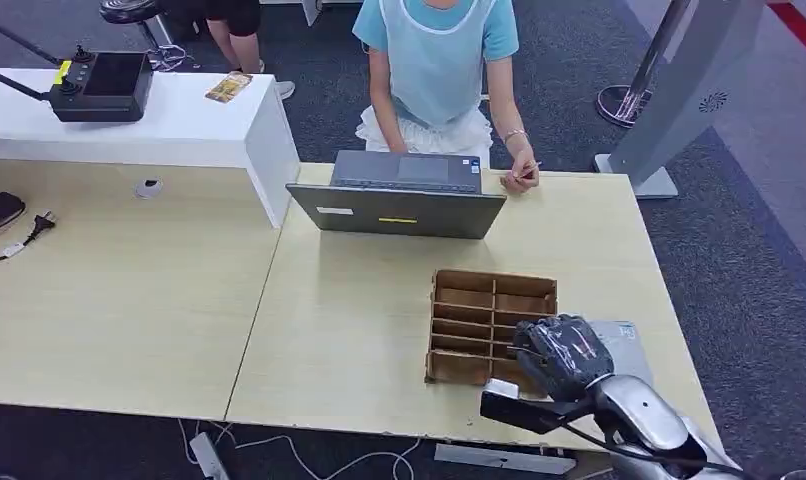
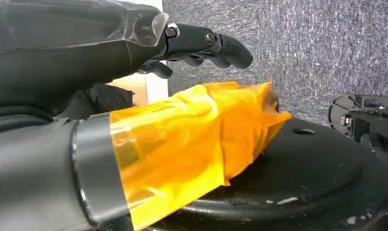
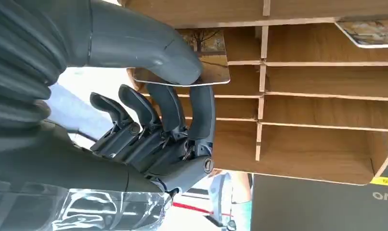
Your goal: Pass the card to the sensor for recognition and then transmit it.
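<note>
I see the divided tray (image 1: 479, 300) on the right table (image 1: 359, 330), laptop (image 1: 399, 205) behind it, person (image 1: 437, 70) behind that. My right hand (image 1: 564, 352) sits at the tray's near right corner, pinching a card (image 3: 209, 60) over its compartments.

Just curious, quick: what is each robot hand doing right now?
Left hand: holds nothing, fingers loosely spread; the hand is open.
Right hand: pinching a card at the wooden rack.
</note>
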Controlling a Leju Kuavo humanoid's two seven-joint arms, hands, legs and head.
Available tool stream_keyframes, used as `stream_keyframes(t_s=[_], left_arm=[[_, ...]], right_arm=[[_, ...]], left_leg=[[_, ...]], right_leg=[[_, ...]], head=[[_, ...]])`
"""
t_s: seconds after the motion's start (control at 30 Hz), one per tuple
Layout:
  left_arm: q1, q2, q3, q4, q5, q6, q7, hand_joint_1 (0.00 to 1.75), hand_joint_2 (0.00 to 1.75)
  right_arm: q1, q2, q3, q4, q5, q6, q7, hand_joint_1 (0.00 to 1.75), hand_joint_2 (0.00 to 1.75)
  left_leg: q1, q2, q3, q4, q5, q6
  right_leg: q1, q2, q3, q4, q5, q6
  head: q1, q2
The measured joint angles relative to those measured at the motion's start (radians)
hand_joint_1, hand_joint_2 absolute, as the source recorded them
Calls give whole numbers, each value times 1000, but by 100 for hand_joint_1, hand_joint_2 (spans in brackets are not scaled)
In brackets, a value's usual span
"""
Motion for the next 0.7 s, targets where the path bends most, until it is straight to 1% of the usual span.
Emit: stream_keyframes(t_s=[0.27,0.7], left_arm=[[0,1,0,0,-2,1,-5,0,0],[0,2,2,0,0,1,-8,0,0]], right_arm=[[3,0,-15,-3,-49,-14,-5,175,175],[4,-10,-73,-46,-152,-6,-64,175,175]], left_leg=[[0,0,0,0,0,0],[0,0,0,0,0,0]], right_leg=[[0,0,0,0,0,0],[0,0,0,0,0,0]], head=[[0,0],[0,0]])
